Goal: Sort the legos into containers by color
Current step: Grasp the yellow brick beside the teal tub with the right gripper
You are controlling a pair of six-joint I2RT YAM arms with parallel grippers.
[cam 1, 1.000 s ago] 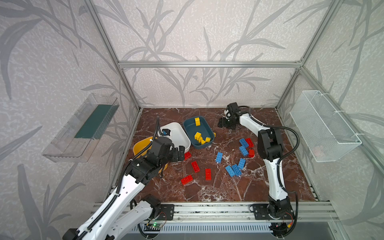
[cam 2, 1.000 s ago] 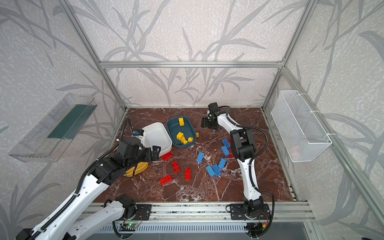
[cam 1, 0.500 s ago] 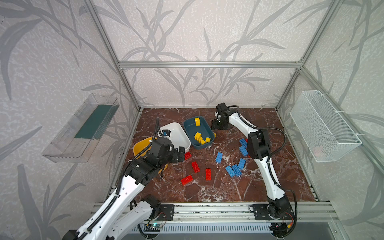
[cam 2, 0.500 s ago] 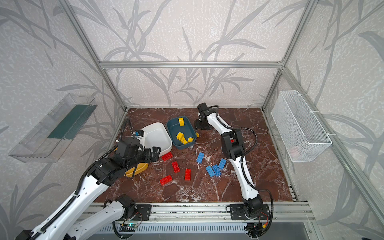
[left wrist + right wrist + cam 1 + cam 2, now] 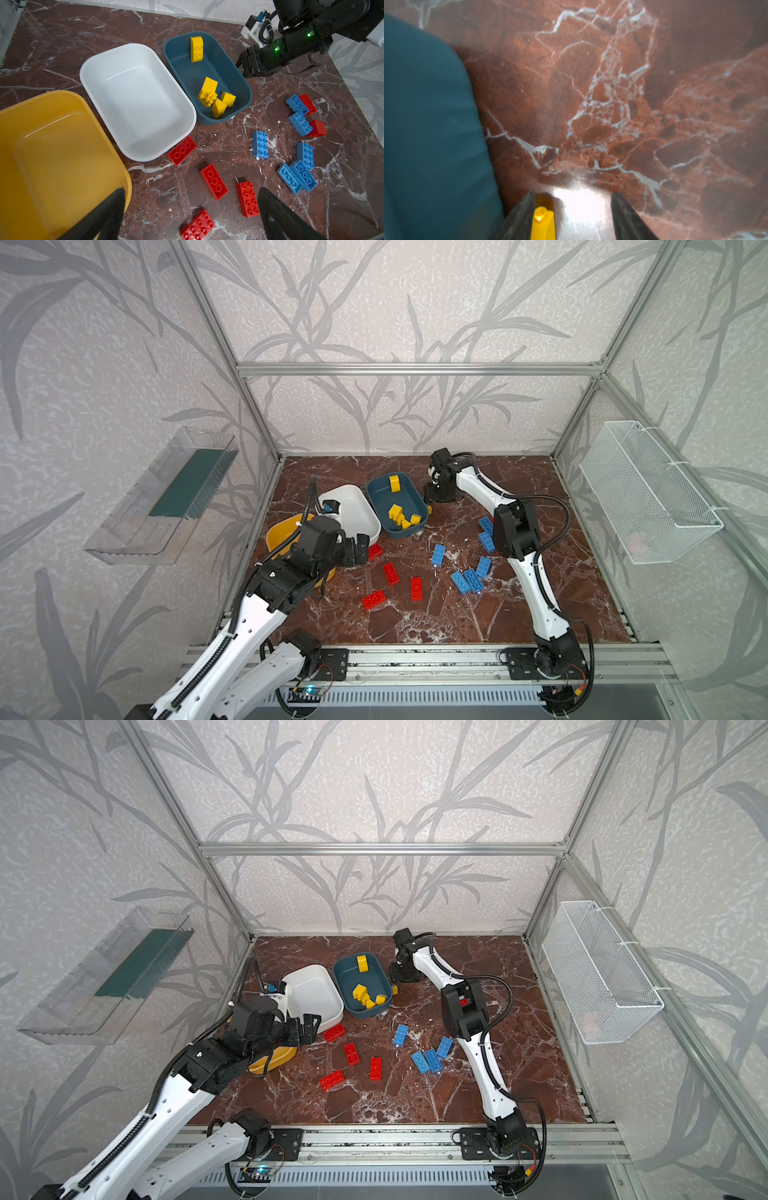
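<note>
**Last loose yellow brick framed beside the teal tub**

The yellow sort looks almost done. A handful of yellow bricks (image 5: pixel 214 97) already lie in the teal tub (image 5: pixel 218 62), which stands at the far middle of the table (image 5: pixel 415 626). One more yellow brick (image 5: pixel 543 222) sits on the table just right of that tub.

The right jaws are down at table level around this brick. In the right wrist view they stand partly open. The brick is close against one finger (image 5: pixel 521 216), with a clear gap to the other, so as far as that view shows nothing is gripped yet.

The next move, as I judge it, is to close on the brick. Because it sits off-centre, the far finger has to meet it squarely so that it is not nudged sideways. After that come a lift high enough to clear the tub's rim, a short carry left and a release over the tub.

The left jaws are spread wide and hold nothing. They hover at the near left, between the mustard tub (image 5: pixel 52 155) and the red bricks (image 5: pixel 214 181).

The mustard tub and the white tub (image 5: pixel 137 104) hold no bricks. The red bricks lie loose at the near middle, and the blue bricks (image 5: pixel 260 144) lie to their right with two more reds among them.
</note>
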